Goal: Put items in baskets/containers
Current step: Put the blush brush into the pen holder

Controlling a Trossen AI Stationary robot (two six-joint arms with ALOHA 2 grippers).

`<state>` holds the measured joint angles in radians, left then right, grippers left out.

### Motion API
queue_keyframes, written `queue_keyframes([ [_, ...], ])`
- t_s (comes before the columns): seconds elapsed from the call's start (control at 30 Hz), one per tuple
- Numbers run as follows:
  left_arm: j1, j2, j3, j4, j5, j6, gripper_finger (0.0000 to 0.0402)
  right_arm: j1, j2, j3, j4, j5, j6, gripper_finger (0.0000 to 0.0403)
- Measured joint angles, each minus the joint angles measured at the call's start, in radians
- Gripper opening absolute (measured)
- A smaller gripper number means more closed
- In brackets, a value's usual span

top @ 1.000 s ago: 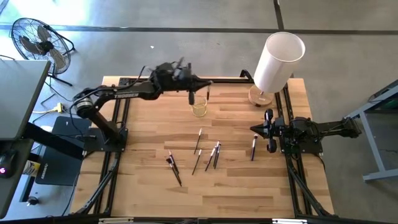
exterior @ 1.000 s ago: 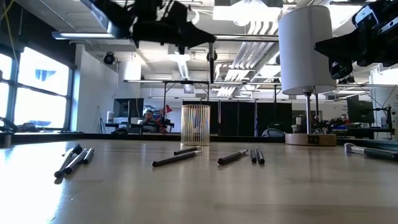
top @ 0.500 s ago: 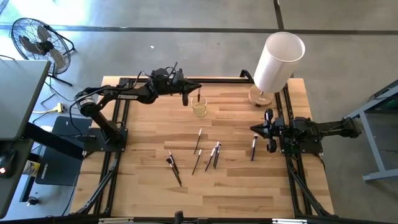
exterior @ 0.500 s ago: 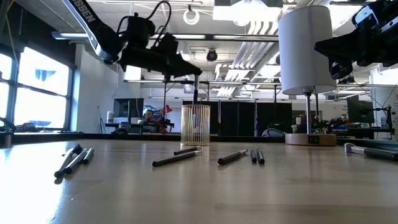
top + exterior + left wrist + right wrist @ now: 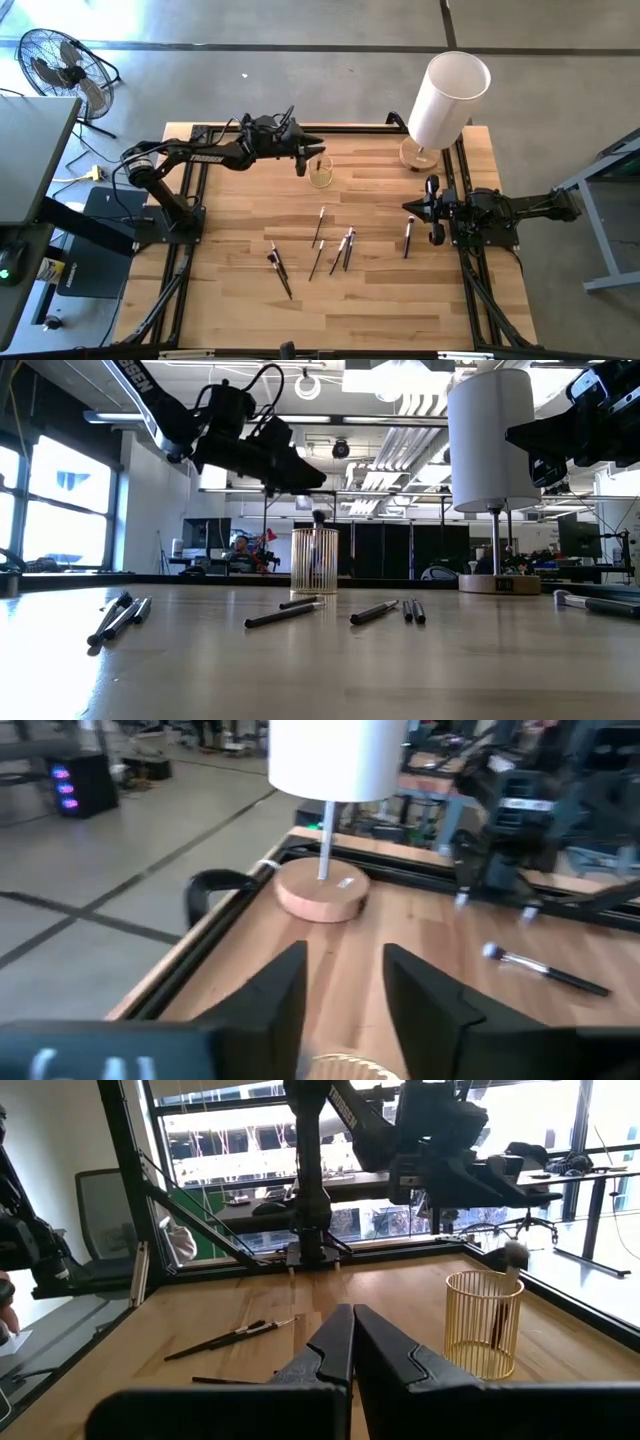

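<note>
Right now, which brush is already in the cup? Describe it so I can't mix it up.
Find the big white cylinder at the table's far right corner; left of it stands the small yellowish cup, just beyond the open left gripper. The brush stands inside it, bristle tip poking above the rim. All other brushes lie flat on the table.

Left hand (image 5: 305,157) crowds cup (image 5: 321,176); white cylinder (image 5: 446,97) blocks far right corner.

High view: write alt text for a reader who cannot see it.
The left gripper, open, hovers beside a small clear cup holding one brush at the back of a wooden table. Several more brushes lie loose mid-table, one near the parked right gripper. A white cylinder stands at the back right.
</note>
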<state>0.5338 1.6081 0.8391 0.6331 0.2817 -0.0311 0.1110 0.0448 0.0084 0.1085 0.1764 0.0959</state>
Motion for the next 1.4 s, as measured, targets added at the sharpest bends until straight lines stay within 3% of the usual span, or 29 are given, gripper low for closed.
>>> queue_keyframes([
  [0.17, -0.014, -0.013, 0.037, 0.002, -0.023, -0.004, 0.0178, 0.000, 0.000, 0.000, 0.000, 0.000, 0.000, 0.0004],
  [0.33, -0.087, -0.108, 0.137, -0.072, -0.102, 0.000, 0.0179, 0.000, 0.000, 0.000, 0.000, 0.001, 0.000, 0.0004],
  [0.5, -0.242, -0.175, 0.293, -0.463, -0.301, -0.007, 0.0160, 0.000, 0.000, 0.000, 0.000, 0.008, 0.000, 0.0007],
  [0.67, -0.410, -0.190, 0.458, -0.968, -0.470, -0.160, 0.0116, 0.000, 0.000, 0.000, 0.001, 0.008, 0.000, 0.0008],
  [0.77, -0.485, -0.184, 0.479, -1.065, -0.492, -0.262, 0.0069, 0.000, 0.000, 0.000, 0.001, 0.008, 0.000, 0.0009],
  [0.9, -0.552, -0.179, 0.453, -1.080, -0.422, -0.275, 0.0008, 0.000, 0.000, 0.000, 0.001, 0.008, -0.006, 0.0006],
  [1.13, -0.651, -0.187, 0.332, -1.050, -0.451, -0.300, 0.0002, 0.000, 0.000, 0.000, 0.001, 0.059, -0.002, 0.0004],
  [1.27, -0.676, -0.308, 0.164, -0.954, -0.459, -0.329, 0.0001, 0.004, 0.020, 0.013, 0.028, 0.111, 0.057, 0.0002],
  [1.4, -0.671, -0.490, -0.046, -0.882, -0.462, -0.366, 0.0001, 0.029, 0.158, 0.138, 0.031, 0.224, 0.022, 0.0001],
])
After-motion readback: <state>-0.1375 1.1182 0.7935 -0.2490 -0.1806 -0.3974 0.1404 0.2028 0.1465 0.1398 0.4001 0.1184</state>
